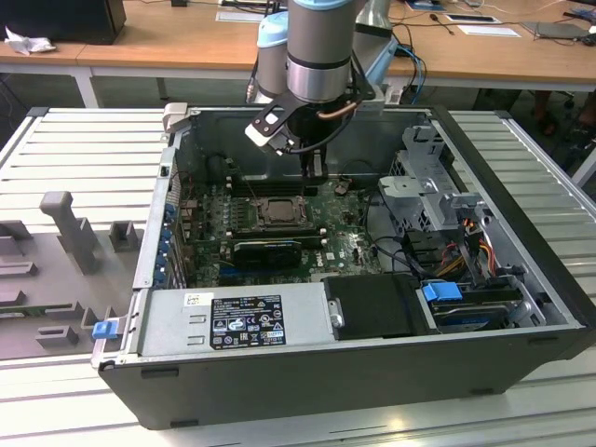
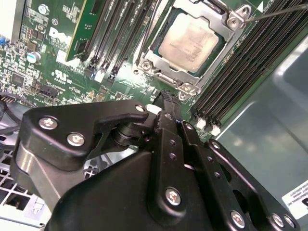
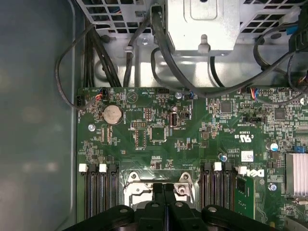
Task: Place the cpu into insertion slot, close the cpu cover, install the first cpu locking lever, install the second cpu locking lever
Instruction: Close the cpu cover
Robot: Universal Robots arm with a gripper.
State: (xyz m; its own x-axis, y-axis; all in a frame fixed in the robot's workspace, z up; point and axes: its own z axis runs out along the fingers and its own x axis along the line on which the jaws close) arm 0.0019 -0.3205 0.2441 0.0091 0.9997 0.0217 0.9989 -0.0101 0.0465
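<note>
Setup: the open computer case [image 1: 307,391] lies on its side in the middle of the slatted desk [image 1: 65,149]. The green board [image 3: 159,139] faces up, so the arm can work on it from above.
Cpu: the cpu [image 2: 191,41] sits flat in the insertion slot [image 2: 179,69], between two banks of black memory slots [image 2: 120,33]. In the exterior view this is toward the case's far wall.
Cover: the cpu cover [image 2: 166,73] lies down around the chip, and its cut-out leaves the metal top bare. It looks closed.
Lever: a thin wire lever [image 2: 276,10] runs out from one corner of the cover. I cannot tell whether it is latched.
Tool: the tool [image 3: 163,185] hangs just beside the cover's edge, drawn narrow with its tips together and nothing between them. I cannot tell whether it touches the cover. A closed tip suits pushing on thin metal better than gripping it.
Stage (judged): the chip is seated and the cover is down, so the work now stands at the levers.
</note>
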